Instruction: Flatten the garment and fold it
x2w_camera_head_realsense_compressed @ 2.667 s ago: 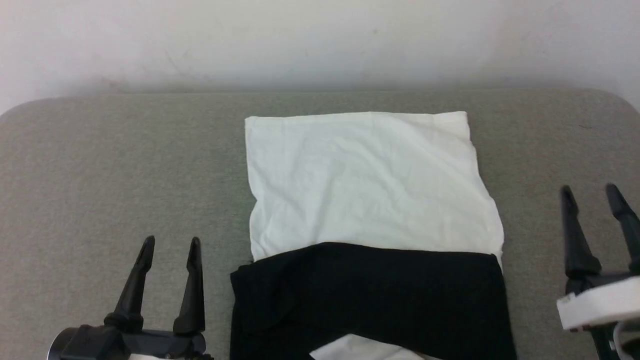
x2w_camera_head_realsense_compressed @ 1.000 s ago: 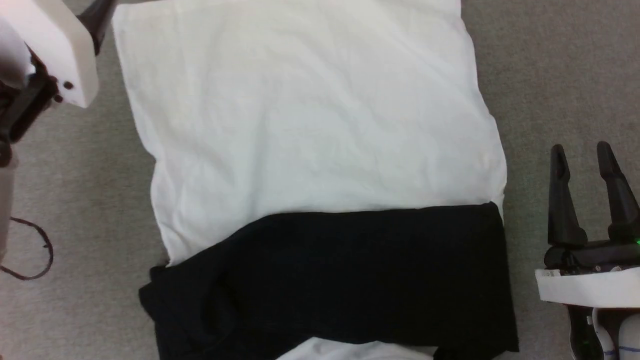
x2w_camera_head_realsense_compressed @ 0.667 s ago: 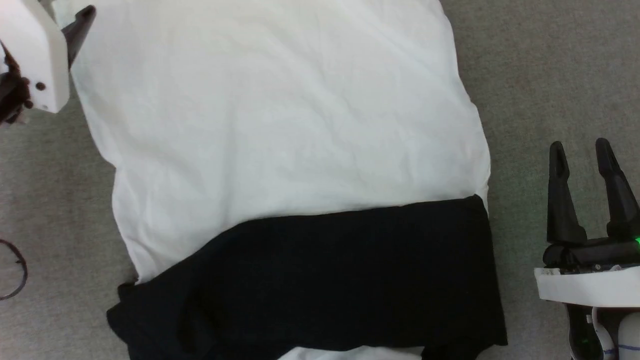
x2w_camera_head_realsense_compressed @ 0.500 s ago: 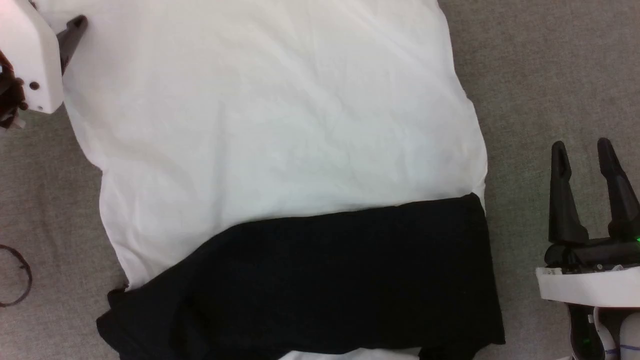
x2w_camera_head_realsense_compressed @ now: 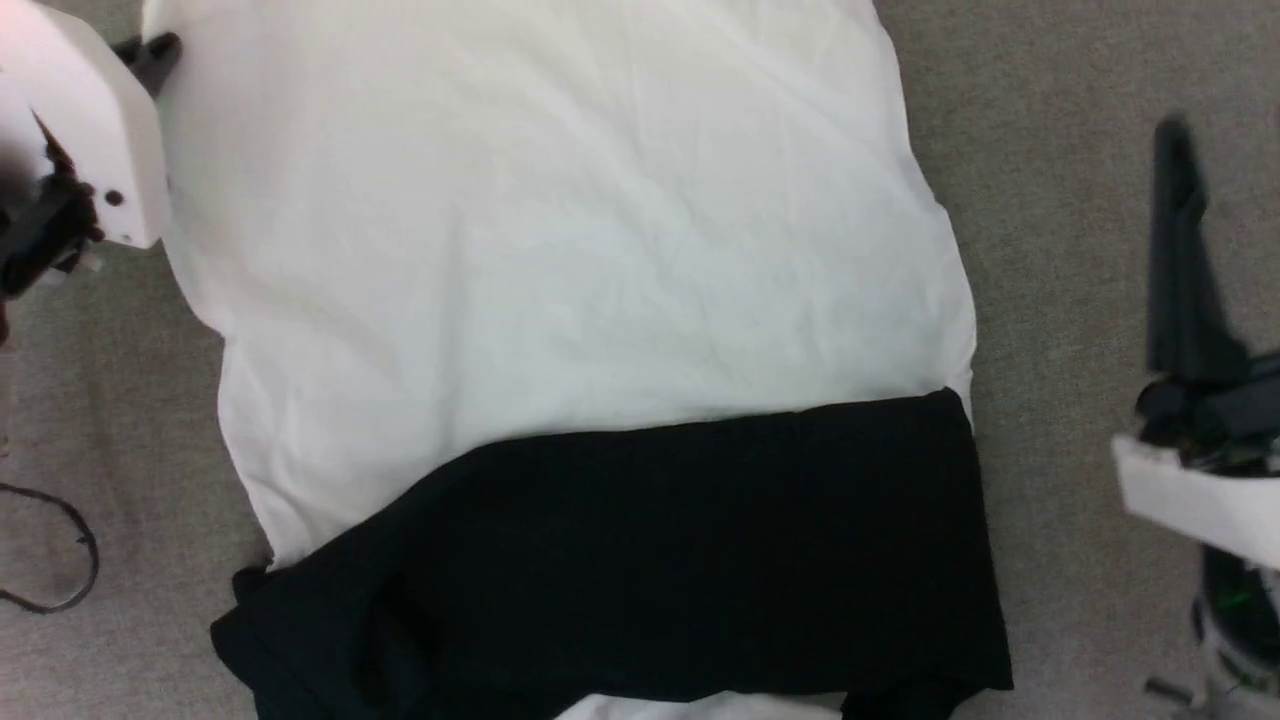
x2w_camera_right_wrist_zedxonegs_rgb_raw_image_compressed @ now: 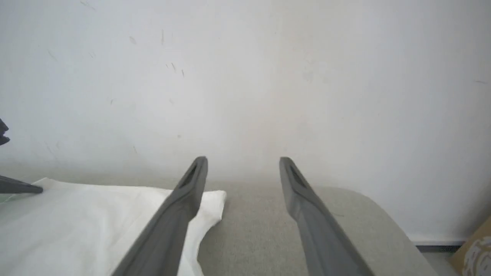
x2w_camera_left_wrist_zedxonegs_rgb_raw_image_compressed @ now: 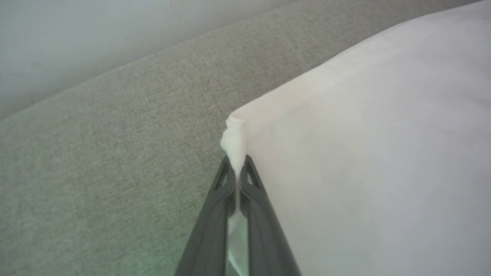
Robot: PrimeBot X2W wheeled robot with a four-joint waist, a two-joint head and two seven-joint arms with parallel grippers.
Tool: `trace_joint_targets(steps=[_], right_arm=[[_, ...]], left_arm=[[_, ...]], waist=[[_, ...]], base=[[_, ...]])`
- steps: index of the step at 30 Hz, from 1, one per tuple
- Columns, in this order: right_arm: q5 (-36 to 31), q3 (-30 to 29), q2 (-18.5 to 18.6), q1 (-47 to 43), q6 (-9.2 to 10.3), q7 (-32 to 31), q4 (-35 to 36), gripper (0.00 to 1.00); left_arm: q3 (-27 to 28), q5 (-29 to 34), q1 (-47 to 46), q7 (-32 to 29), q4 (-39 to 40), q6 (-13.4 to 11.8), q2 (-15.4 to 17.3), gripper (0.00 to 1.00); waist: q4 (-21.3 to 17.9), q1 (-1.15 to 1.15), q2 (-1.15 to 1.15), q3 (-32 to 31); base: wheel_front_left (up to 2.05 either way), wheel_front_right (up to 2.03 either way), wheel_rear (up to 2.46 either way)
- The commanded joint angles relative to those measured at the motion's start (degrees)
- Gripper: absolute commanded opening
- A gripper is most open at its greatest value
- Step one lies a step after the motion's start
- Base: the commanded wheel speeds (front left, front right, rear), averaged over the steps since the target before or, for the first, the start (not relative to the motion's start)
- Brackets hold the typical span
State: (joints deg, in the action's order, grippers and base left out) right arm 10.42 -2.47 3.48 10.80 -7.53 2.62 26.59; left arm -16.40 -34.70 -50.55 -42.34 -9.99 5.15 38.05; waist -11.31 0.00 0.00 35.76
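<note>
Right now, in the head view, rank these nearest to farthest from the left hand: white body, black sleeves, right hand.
1. The white body: its corner is pinched in the left hand, upper left.
2. The black sleeves: lower centre.
3. The right hand: far right.

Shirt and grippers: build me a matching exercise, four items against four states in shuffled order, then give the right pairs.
Items
1. left gripper
2. right gripper
3. black sleeves
4. cream-white body

States
A. open, holding nothing
B. folded across the near end
C. shut on the shirt corner
D. spread flat, lightly wrinkled

Pairs: 1-C, 2-A, 3-B, 4-D
</note>
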Motion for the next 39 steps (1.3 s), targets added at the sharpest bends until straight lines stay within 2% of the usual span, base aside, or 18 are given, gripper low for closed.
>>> trace_joint_targets(steps=[1,4,6,8,12,14,17,21,27,36,37,38,39], right_arm=[[-0.16,0.39,0.76,2.73,0.04,-1.08,1.87,1.0],[1.53,1.46,4.41,11.12,0.04,-7.2,6.51,1.0],[2.81,2.99,7.56,17.92,0.04,-12.03,7.11,1.0],[6.24,3.24,7.19,24.79,0.04,-17.3,4.81,1.0],[9.92,2.25,6.59,36.34,0.04,-29.48,-5.72,1.0],[11.11,0.13,4.66,40.67,0.04,-35.72,-12.08,1.0],[8.87,-1.74,4.16,45.1,0.04,-44.9,-20.71,1.0],[4.4,-4.63,2.8,48.47,0.04,-52.59,-29.66,1.0],[-0.72,-5.24,1.57,49.31,0.04,-59.39,-34.74,1.0],[-2.65,-5.88,0.44,48.44,0.04,-61.88,-36.26,1.0],[-2.82,-6.13,0.36,48.39,0.04,-62.3,-36.3,0.54],[-3.22,-6.21,0.31,48.32,0.04,-62.84,-36.37,0.35],[-3.5,-6.18,0.28,48.25,0.04,-63.33,-36.34,0.09]], left_arm=[[-0.38,0.33,0.95,0.77,-0.4,0.57,-0.54,0.0],[-1.27,0.27,0.54,2.77,-1.03,1.02,-1.48,0.0],[-1.91,0.22,-0.07,3.58,-1.14,1.19,-2.31,0.0],[-2.5,0.26,-0.79,4.25,-1.18,1.32,-2.97,0.0],[-3.72,0.43,-2.12,4.82,-0.6,1.4,-4.65,0.0],[-4.24,0.45,-2.89,5.06,-0.56,1.44,-5.42,0.0],[-4.87,0.39,-3.84,5.31,-0.62,1.52,-6.21,0.0],[-5.36,0.05,-4.63,5.4,-0.79,1.56,-7.08,0.0],[-5.93,-0.03,-5.5,5.44,-0.66,1.49,-7.75,0.0],[-6.58,-0.13,-6.18,5.7,-0.33,1.05,-8.72,0.0],[-6.65,-0.13,-6.28,5.73,-0.32,1.01,-8.81,0.0],[-6.7,-0.15,-6.35,5.79,-0.33,0.96,-8.92,0.0],[-6.76,-0.18,-6.4,5.84,-0.36,0.92,-9.01,0.0]], waist=[[0.65,0.0,0.0,-0.53],[1.53,0.0,0.0,-0.64],[2.34,0.0,0.0,-0.32],[3.14,0.0,0.0,0.18],[5.0,0.0,0.0,1.42],[5.9,0.0,0.0,2.05],[6.89,0.0,0.0,2.87],[8.14,0.0,0.0,3.93],[9.74,0.0,0.0,5.8],[11.61,0.0,0.0,7.88],[11.75,0.0,0.0,8.03],[11.89,0.0,0.0,8.13],[12.01,0.0,0.0,8.23]], base=[[0.0,0.0,0.0],[0.0,0.0,0.0],[0.0,0.0,0.0],[0.0,0.0,0.0],[0.0,0.0,0.0],[0.0,0.0,0.0],[0.0,0.0,0.0],[0.0,0.0,0.0],[0.0,0.0,0.0],[0.0,0.0,0.0],[0.0,0.0,0.0],[0.0,0.0,0.0],[0.0,0.0,0.0]])
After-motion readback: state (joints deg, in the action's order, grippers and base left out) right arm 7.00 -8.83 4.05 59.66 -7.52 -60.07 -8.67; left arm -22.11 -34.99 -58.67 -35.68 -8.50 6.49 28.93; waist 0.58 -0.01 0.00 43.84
